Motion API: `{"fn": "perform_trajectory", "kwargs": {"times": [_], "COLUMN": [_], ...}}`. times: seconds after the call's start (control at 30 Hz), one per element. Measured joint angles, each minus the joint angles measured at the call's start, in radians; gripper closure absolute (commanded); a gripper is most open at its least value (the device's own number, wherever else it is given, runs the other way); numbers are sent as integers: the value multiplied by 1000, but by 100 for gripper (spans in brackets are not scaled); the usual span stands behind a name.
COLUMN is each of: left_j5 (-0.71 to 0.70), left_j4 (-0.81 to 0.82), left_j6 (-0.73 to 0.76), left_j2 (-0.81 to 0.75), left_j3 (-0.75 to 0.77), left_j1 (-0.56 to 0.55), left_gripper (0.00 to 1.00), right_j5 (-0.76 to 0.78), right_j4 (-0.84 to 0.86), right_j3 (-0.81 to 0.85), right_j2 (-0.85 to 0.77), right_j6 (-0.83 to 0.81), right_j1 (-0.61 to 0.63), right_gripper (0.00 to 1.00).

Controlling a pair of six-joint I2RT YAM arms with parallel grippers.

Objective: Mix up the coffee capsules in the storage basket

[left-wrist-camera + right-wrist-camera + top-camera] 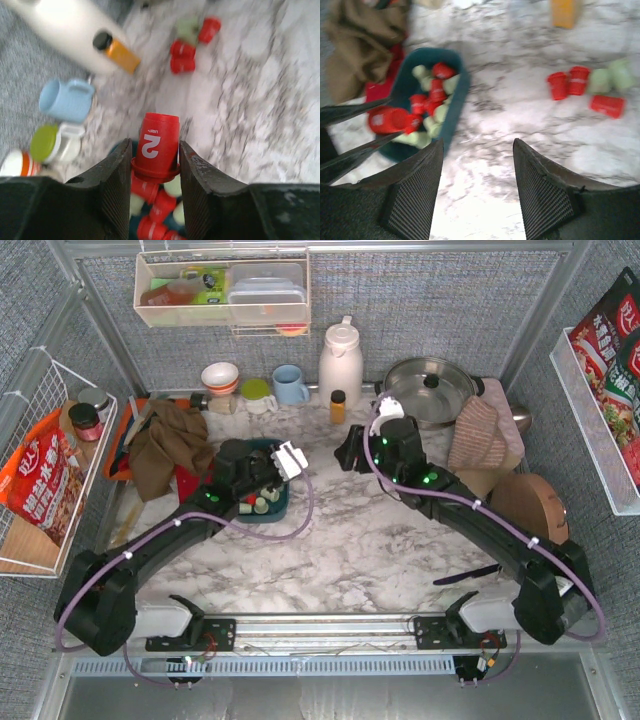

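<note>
My left gripper (264, 484) is shut on a red coffee capsule (156, 145) marked "2" and holds it just above the dark teal storage basket (281, 510). Red and mint capsules (154, 210) lie mixed in the basket below it. In the right wrist view the basket (456, 102) holds several capsules (434, 97), and the held red capsule (387, 120) shows between the left fingers. Several loose red and mint capsules (585, 85) lie on the marble, also seen in the left wrist view (187, 42). My right gripper (477, 145) is open and empty over bare marble, right of the basket (347, 455).
An amber bottle (338, 406), a white thermos (340, 360) and a blue mug (290, 385) stand behind. A brown cloth (165, 445) lies left of the basket. A steel pot (430, 388) and a folded towel (478, 432) are at the back right.
</note>
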Motion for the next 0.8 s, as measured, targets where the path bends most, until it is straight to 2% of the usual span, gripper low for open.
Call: {"fn": "perform_trajectory", "kwargs": {"times": [0.17, 0.33, 0.5, 0.8], "left_j5": [-165, -298, -360, -402], "left_j4": [-299, -521, -569, -601], "left_j6": [31, -40, -124, -218], "left_j2": [36, 70, 68, 166], "left_j3": [102, 137, 85, 108], "left_j1": [17, 24, 43, 91], "left_gripper": [78, 78, 72, 61], "right_j5": [130, 209, 229, 223], "right_j4": [-106, -150, -172, -244], "right_j3": [77, 134, 242, 429], "right_j2": [104, 259, 459, 693], "right_j6": [-53, -96, -141, -196], "right_j1": [-69, -134, -175, -225], "right_gripper": [35, 31, 24, 24]}}
